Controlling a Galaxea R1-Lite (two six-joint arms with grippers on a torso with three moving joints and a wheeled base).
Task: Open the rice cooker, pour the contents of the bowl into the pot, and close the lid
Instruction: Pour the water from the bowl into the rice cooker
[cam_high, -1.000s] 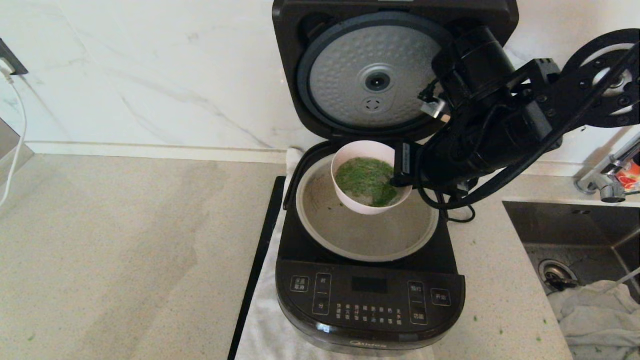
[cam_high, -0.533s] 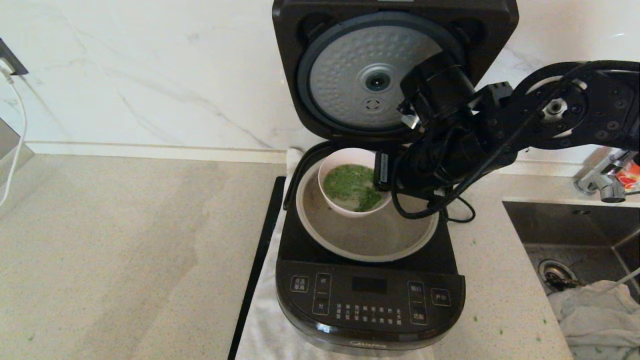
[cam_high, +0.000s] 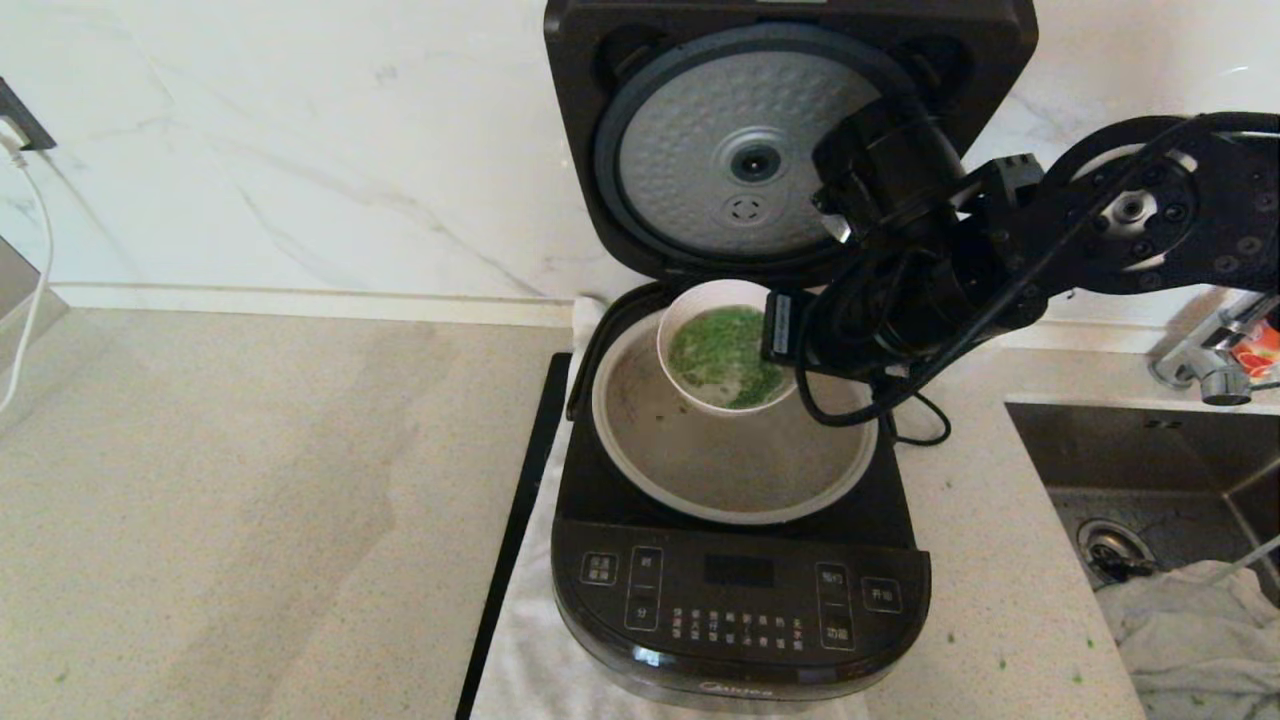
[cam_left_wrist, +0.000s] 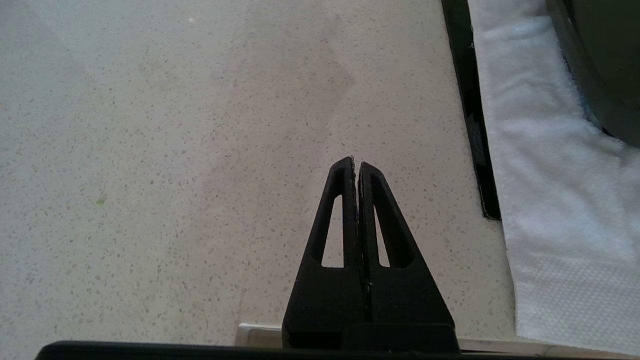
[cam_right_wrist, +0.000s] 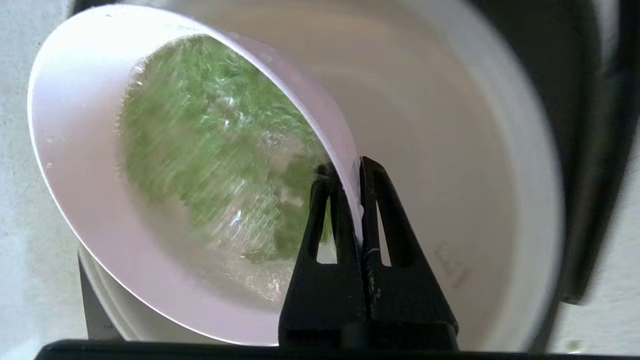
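Since a moment ago my right gripper (cam_right_wrist: 352, 172) has lowered the bowl (cam_high: 725, 345) slightly, fingers clamped on its rim, tilted over the pot (cam_high: 640, 455) beneath the raised lid (cam_high: 700, 150). My left gripper (cam_left_wrist: 356, 165) rests closed above the counter (cam_left_wrist: 175, 150).

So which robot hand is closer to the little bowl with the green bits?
Right. The right gripper pinches the bowl by its rim, over the open pot. The left gripper is shut over bare counter, off to the cooker's side.

Steel sink (cam_high: 1150, 470), tap (cam_high: 1215, 370), white towel (cam_high: 530, 640)
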